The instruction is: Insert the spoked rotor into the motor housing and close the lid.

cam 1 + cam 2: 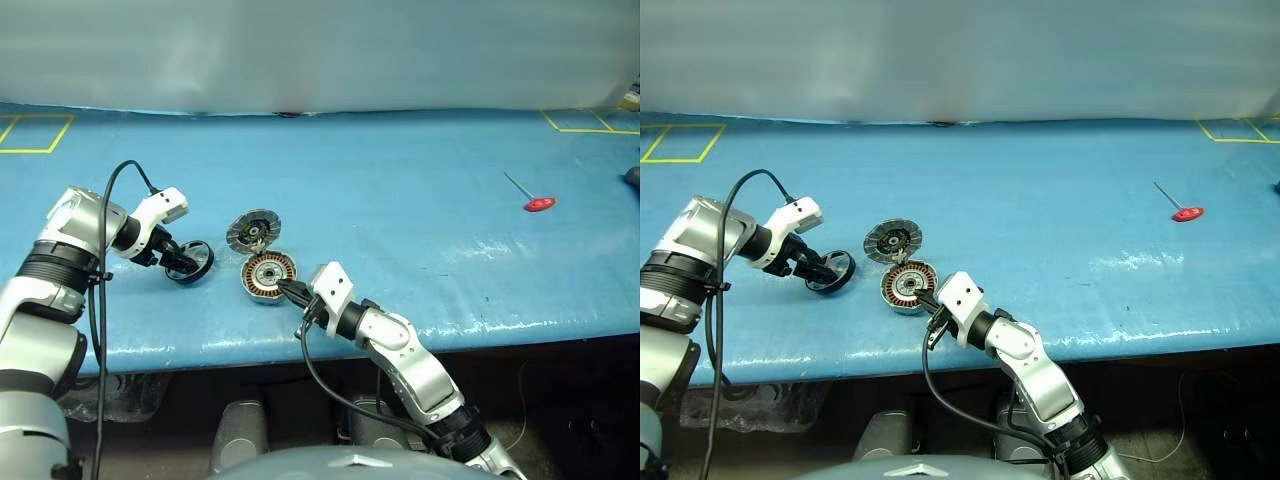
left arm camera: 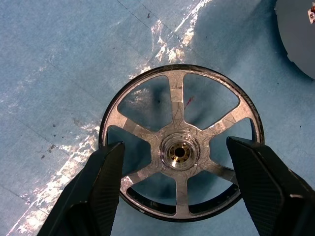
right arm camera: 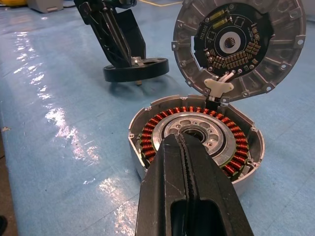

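Hovering over the spoked rotor (image 2: 179,147), the left tool (image 1: 185,262) has its two black fingers spread wide, one on each side of the wheel's dark rim, straddling it without clamping. That rotor sits in the left-centre of the head view on the blue bench (image 1: 420,170): a flat wheel, blackish outer ring, dull silver spokes running to a small shiny hub. It looks rigid and thin, so a pinch across the rim should suit it.

Just right of it, near mid-frame, lies the motor housing (image 1: 268,277), a shallow silver-grey shell ringed with copper-red windings around a metal hub. Its lid (image 1: 253,231) stands tipped open just above it in the frame, hinged at the housing's edge, radial segments facing out.

From lower right comes the right tool (image 1: 292,290), fingers pressed shut, empty, its tip reaching past the housing's near rim toward the central hub, apparently steadying it.

So the left arm is the nearer one to the rotor, and the housing lies a short carry to the right. A red-handled tool (image 1: 533,196) lies far off at upper right.
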